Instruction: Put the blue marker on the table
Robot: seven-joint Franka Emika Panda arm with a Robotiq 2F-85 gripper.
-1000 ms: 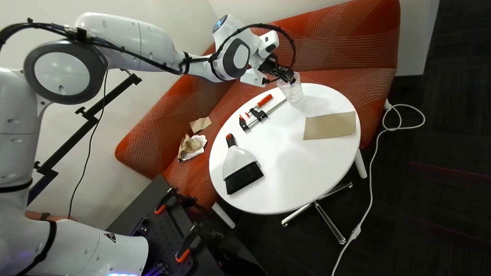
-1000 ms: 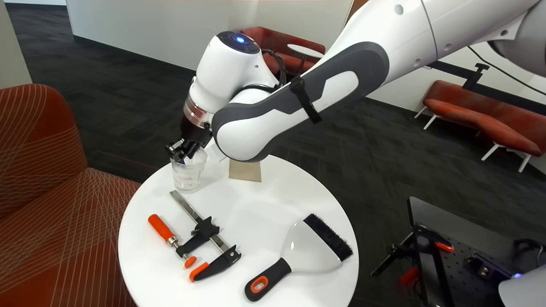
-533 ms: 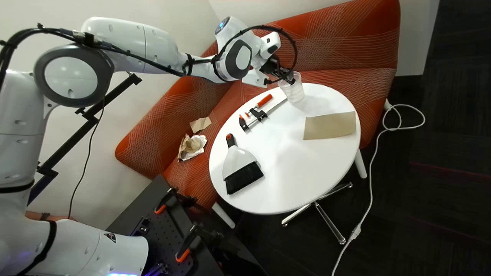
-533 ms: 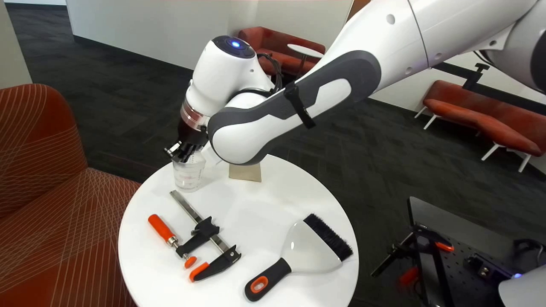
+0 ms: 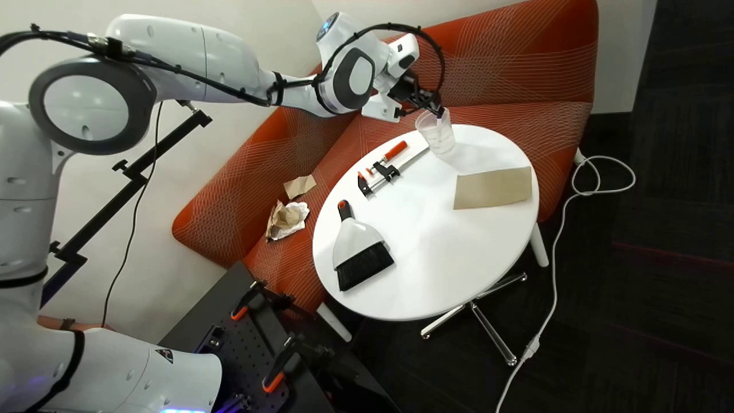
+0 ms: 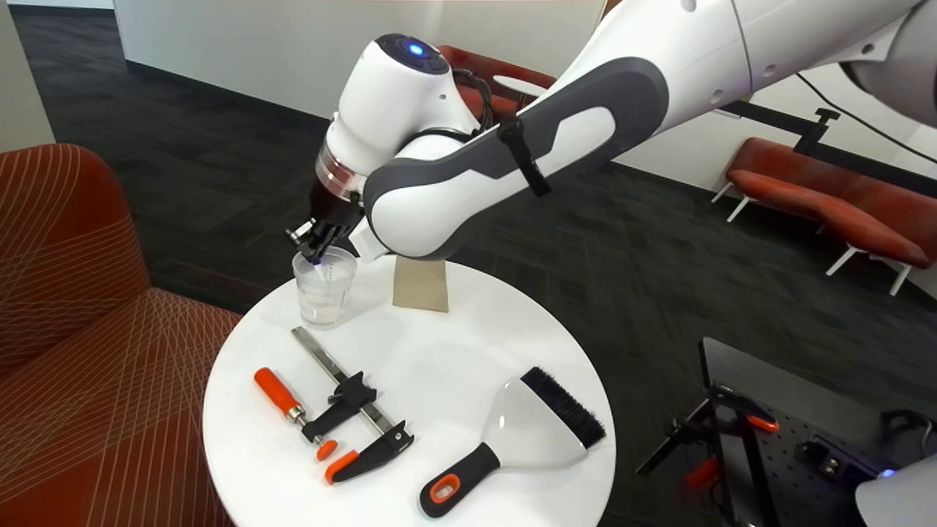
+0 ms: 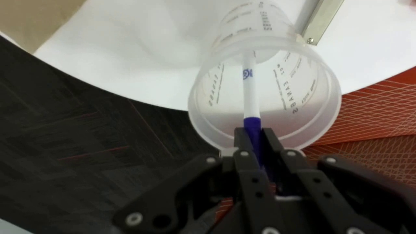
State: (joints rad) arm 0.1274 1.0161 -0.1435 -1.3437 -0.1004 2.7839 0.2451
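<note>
The black two-fingered gripper (image 7: pixel 255 135) pinches the blue end of the slim, white-barrelled blue marker (image 7: pixel 251 97), whose pale length points down inside a clear plastic cup (image 6: pixel 322 304) with printed markings. The cup stands on the round white-topped table (image 6: pixel 439 366), just beside an orange-handled steel bar clamp (image 6: pixel 353 395) and near a flat tan rectangular pad (image 6: pixel 421 285)

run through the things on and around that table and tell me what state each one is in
Claw: shut on the blue marker
Blue marker: gripped at its blue end, white barrel reaching into the cup
Cup: upright on the table, open-topped
Bar clamp: lying flat, nothing clamped in it
Dustpan: lying flat, brush along its wide edge
Tan sheet: flat on the table
Paper scrap: crumpled, on the couch
Arm light: glowing blue
</note>
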